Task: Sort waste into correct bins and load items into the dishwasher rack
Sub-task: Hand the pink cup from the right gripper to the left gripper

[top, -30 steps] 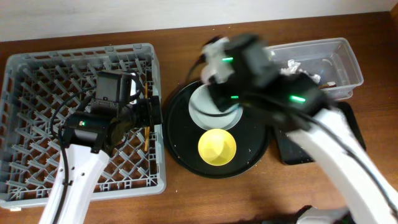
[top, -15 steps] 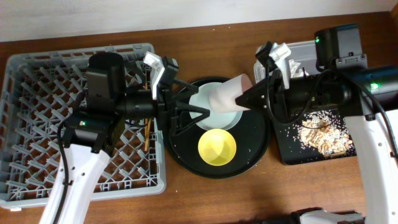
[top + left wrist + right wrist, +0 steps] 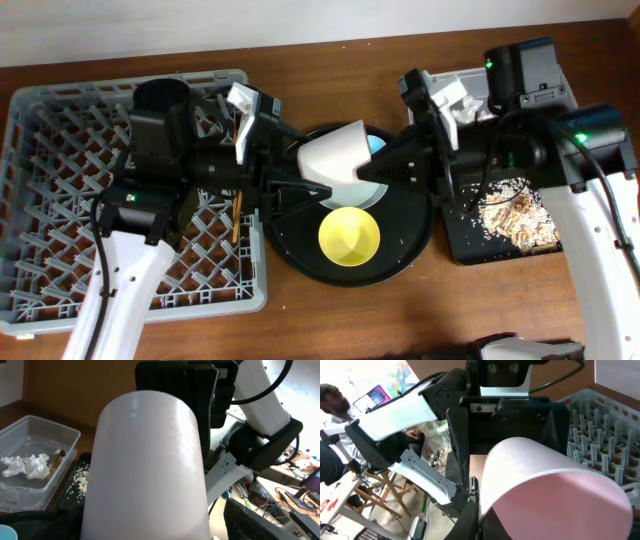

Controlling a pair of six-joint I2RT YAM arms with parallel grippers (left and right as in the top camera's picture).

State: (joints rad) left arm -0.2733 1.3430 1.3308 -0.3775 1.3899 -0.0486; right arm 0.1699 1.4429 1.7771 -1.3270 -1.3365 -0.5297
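The small pink cup (image 3: 335, 152) hangs on its side above the big round black tray. My right gripper (image 3: 368, 172) is shut on the cup's rim; the right wrist view shows one finger (image 3: 470, 510) against the wall of the cup (image 3: 545, 485). My left gripper (image 3: 312, 170) is open, with its fingers on either side of the cup. The cup (image 3: 150, 470) fills the left wrist view, with a gap to the right finger (image 3: 255, 520). The pale grey plate (image 3: 368, 192), a sliver of the blue cup (image 3: 376, 144) and the yellow bowl (image 3: 349, 236) lie below. Chopsticks (image 3: 237, 215) lie in the dishwasher rack (image 3: 60, 120).
The round black tray (image 3: 290, 245) sits between the rack and the bins. The clear tub (image 3: 545, 85) at the far right holds white tissue (image 3: 470, 105). The flat black tray (image 3: 465, 245) in front of it holds beige food scraps (image 3: 515, 215).
My right gripper has carried the pink cup leftward from over the plate into the open jaws of my left gripper. The left arm has moved up and across.
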